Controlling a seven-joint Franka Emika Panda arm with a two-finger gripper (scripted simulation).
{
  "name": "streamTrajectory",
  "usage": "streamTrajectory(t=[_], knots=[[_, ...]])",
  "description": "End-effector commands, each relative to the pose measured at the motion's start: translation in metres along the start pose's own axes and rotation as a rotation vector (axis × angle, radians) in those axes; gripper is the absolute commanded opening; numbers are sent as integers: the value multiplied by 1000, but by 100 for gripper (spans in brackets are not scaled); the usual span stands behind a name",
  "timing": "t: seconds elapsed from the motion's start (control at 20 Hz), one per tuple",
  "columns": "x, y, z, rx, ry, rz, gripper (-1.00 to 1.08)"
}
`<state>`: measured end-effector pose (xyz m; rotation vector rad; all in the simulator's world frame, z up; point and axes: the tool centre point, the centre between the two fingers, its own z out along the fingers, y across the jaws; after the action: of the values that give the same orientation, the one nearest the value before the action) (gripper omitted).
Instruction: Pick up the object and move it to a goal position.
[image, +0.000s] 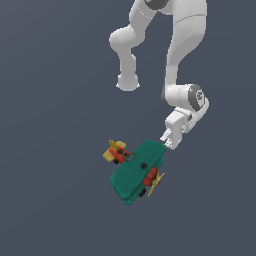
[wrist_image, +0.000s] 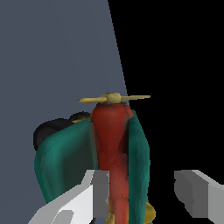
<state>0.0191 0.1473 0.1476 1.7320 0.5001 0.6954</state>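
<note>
- No readable text, label, brand, number or sign in either view.
- Nothing legible on the toy biplane, neither on its teal wings nor on its red body.
- Nothing legible on the white robot arm.
- Plain grey surface, unmarked.

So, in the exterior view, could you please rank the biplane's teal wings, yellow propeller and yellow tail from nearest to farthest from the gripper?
1. Teal wings, just beside the gripper.
2. Yellow propeller, at the plane's lower end.
3. Yellow tail, toward the view's left.
</note>
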Motion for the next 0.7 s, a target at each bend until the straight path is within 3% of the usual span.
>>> streamTrajectory(t=[0.0, 0.65], knots=[[1, 0, 0, -2, 3, 1, 28], [-1, 1, 32, -1, 3, 0, 28]])
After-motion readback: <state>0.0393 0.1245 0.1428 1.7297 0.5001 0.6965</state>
